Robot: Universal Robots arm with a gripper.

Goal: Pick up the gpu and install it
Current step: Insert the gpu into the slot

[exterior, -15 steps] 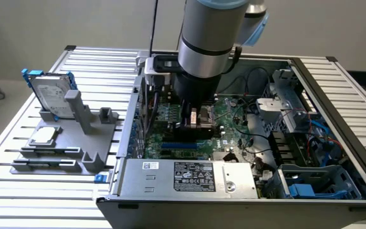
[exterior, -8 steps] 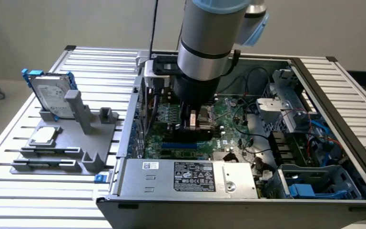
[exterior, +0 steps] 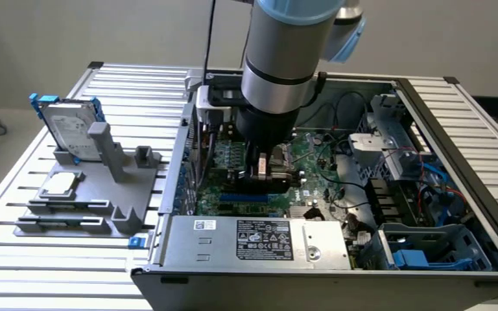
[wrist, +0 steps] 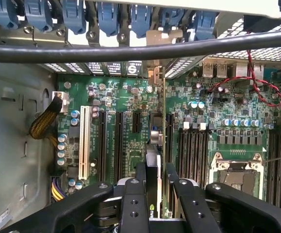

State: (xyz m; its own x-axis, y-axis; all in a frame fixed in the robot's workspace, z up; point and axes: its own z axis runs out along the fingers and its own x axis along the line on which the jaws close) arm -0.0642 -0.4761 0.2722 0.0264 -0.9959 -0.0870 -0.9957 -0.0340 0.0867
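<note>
Nearest in the exterior view, a silver power supply (exterior: 258, 240) is lying across the near end of the open computer case (exterior: 318, 291), which is being carried on the slatted bench (exterior: 24, 259). Just beyond it, the arm (exterior: 288, 58) is being held down inside the case over the green motherboard (exterior: 314, 184), and the gpu (wrist: 153, 187) is being pinched edge-on between the jaws, which are being pressed against its two flat faces. In the wrist view the card is being shown as a thin dark sliver reaching toward the board, in line with the long expansion slots (wrist: 118, 145); whether its contact edge is touching a slot cannot be told. The card is being judged light and stiff yet fragile: it is best taken by the flat faces away from the contact edge, as appears to be done here, with the small parts on its board left untouched, and a smooth shroud may be slipping under a weak grip. Beyond the slots, the processor socket (wrist: 237, 174) is being seen, and blue latches (wrist: 106, 17) are lining the case wall. At the exterior view's left, well apart from the case, a hard drive (exterior: 65, 126) is being held upright in a grey fixture (exterior: 102, 194).
</note>
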